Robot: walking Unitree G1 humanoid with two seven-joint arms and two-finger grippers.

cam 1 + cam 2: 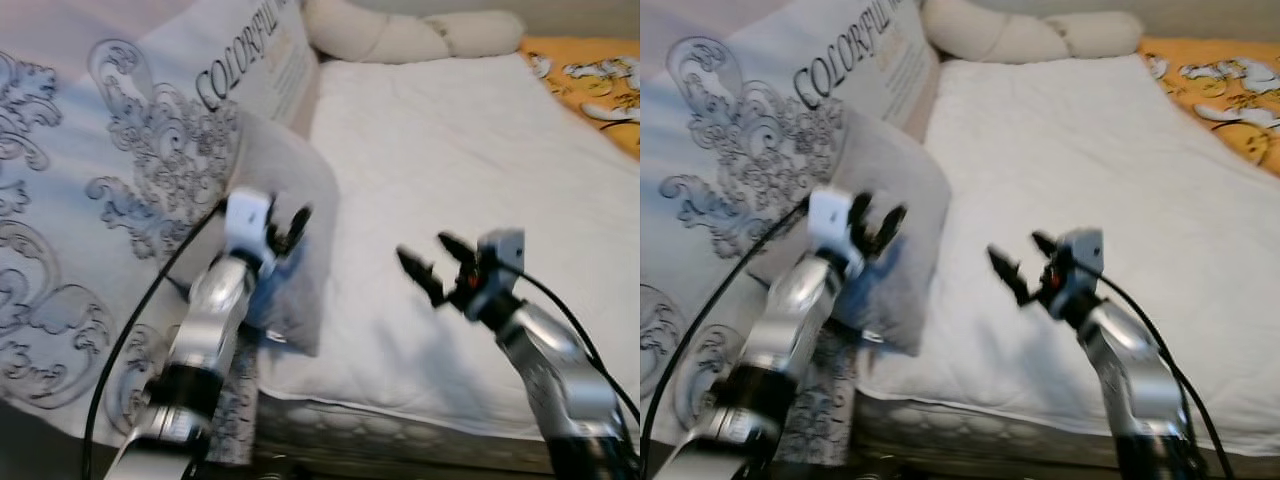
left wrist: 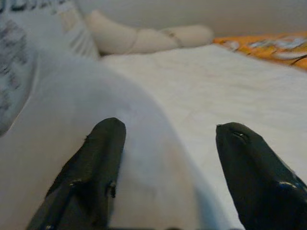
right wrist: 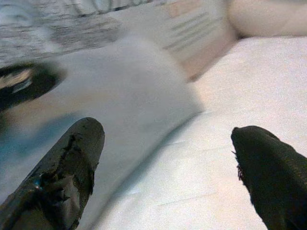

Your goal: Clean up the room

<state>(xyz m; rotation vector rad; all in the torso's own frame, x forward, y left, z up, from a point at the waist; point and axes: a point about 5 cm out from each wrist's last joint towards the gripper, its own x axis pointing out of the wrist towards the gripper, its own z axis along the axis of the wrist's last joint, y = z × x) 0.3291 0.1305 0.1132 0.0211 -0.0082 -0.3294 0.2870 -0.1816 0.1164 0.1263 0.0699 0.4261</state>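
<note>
Both grippers reach over a bed [image 1: 480, 150] mid-tidy, each with its fingers apart and nothing held. The left gripper [image 1: 285, 228] is at the grey pillow [image 1: 290, 180], which lies tilted at the bed's left edge against a patterned quilt [image 1: 110, 170]; the right gripper [image 1: 432, 262] hovers over the white sheet just beside it. The pillow looks just let go at its place against the quilt.

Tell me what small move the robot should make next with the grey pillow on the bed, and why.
Probably draw the left pincer back, away from the grey pillow. Its fingers are open right at the pillow's face, while the right pincer, also open, hovers apart over the white sheet.
</note>
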